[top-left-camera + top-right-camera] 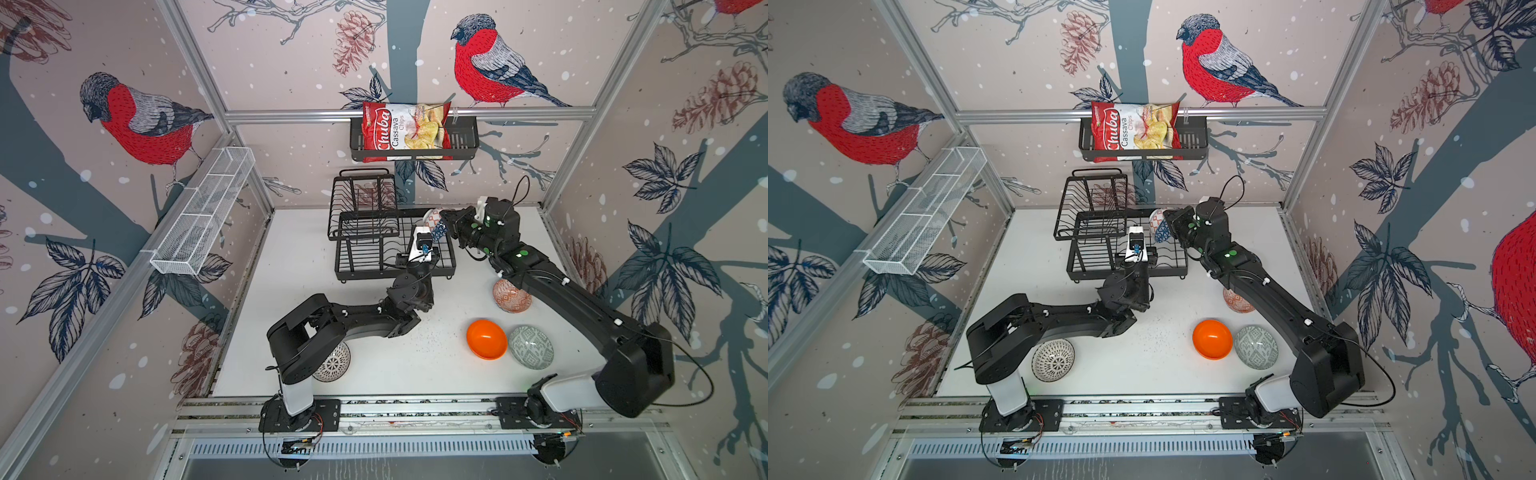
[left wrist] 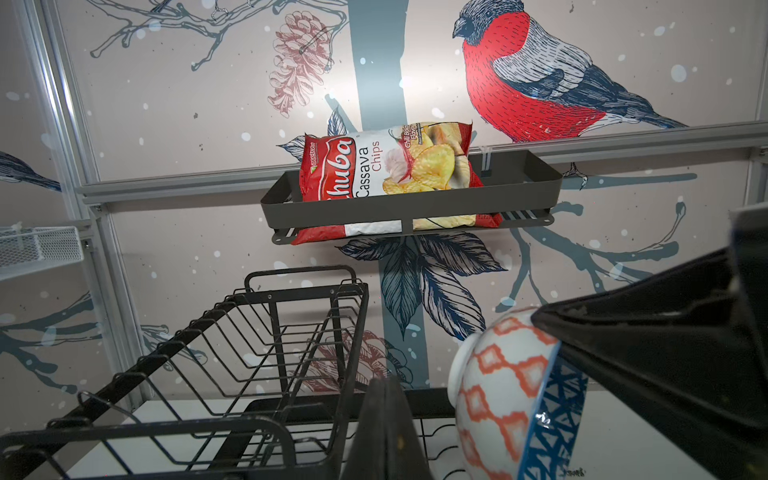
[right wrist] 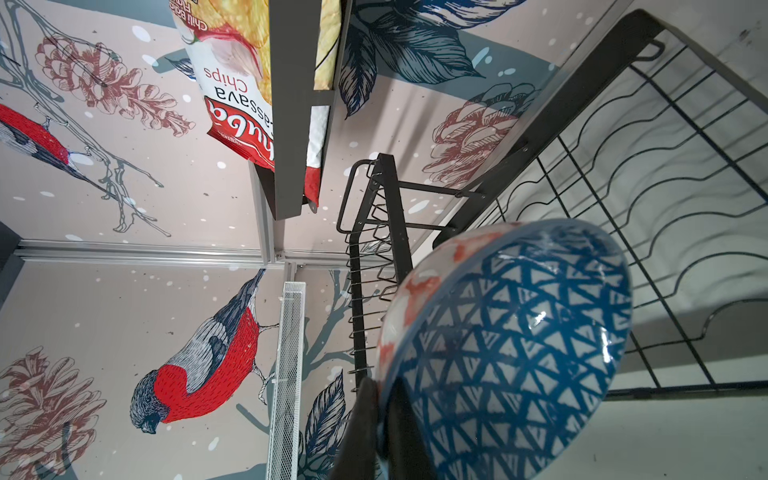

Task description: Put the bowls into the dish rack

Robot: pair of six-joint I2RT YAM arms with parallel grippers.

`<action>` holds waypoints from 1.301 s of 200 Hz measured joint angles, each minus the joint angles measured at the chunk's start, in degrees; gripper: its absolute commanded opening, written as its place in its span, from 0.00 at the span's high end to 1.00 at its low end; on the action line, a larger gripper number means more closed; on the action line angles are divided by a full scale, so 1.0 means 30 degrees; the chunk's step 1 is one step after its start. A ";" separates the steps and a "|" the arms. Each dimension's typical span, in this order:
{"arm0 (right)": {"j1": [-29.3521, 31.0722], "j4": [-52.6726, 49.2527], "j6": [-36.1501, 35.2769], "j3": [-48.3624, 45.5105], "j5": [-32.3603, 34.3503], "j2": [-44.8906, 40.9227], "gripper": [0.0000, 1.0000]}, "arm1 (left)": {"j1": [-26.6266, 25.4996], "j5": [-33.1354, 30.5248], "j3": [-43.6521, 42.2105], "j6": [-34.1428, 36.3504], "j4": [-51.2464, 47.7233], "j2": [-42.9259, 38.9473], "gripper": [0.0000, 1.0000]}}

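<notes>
Blue-triangle bowl [image 3: 519,353] tilted on edge above black wire dish rack [image 1: 361,255].

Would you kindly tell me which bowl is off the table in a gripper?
The blue-triangle bowl, pinched at its rim by the right gripper; the orange, grey-green, black-white and orange-white ones sit on the table.

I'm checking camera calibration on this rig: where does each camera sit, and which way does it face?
Top views: high over the front, looking down and back at the table and dish rack; left arm and right arm show whole.
Left wrist: over the rack, facing the back wall's chips bag; the shut left hand shows.
Right wrist: rolled, facing across the rack toward the white mesh basket; the right hand pinches the patterned bowl.
Shared: both wrist views show rack, chips bag and that bowl.
</notes>
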 measured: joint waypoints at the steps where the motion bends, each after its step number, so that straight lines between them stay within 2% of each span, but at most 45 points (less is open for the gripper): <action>1: 0.0000 0.0000 -0.0022 0.0000 -0.0007 0.0000 1.00 | 0.0000 0.0000 0.0000 -0.0058 -0.0087 -0.0036 0.93; 17: -0.0044 0.0029 -0.0248 -0.0073 -0.0007 -0.0080 1.00 | 0.0000 0.0015 -0.0138 -0.0743 -0.1100 -0.0568 0.83; 35: -0.0160 0.0109 -0.0612 -0.0168 -0.0015 -0.0189 1.00 | 0.0000 0.0277 -0.0328 -0.1661 -0.2630 -0.1311 0.57; 52: -0.0328 0.0299 -0.0889 -0.0219 0.0015 -0.0364 1.00 | 0.0000 0.0991 -0.0415 -0.2543 -0.4561 -0.2244 0.24; 74: -0.0510 0.0991 -0.1195 -0.0641 0.0109 -0.0605 1.00 | 0.0007 0.1829 -0.0729 -0.3891 -0.6470 -0.3519 0.04; 101: -0.0692 0.1719 -0.1239 -0.1428 0.0044 -0.0641 1.00 | 0.0350 0.3038 -0.0350 -0.5391 -1.0091 -0.4663 0.03; 149: -0.0714 0.3082 -0.1778 -0.2637 -0.0160 -0.0605 1.00 | 0.2164 0.6105 0.1989 -0.8859 -1.7697 -0.6652 0.03; 187: -0.0816 0.5056 -0.2127 -0.3942 -0.0248 -0.0182 1.00 | 0.3883 0.8969 0.4197 -0.9850 -2.3023 -0.7351 0.03; 219: -0.0758 0.6790 -0.2055 -0.4801 -0.0335 0.0714 1.00 | 0.5719 1.0841 0.4073 -0.9887 -2.5310 -0.8451 0.03; 260: -0.0590 0.9253 -0.1413 -0.4925 -0.0452 0.2477 1.00 | 0.7162 1.3012 0.3286 -1.0295 -2.5609 -0.9260 0.03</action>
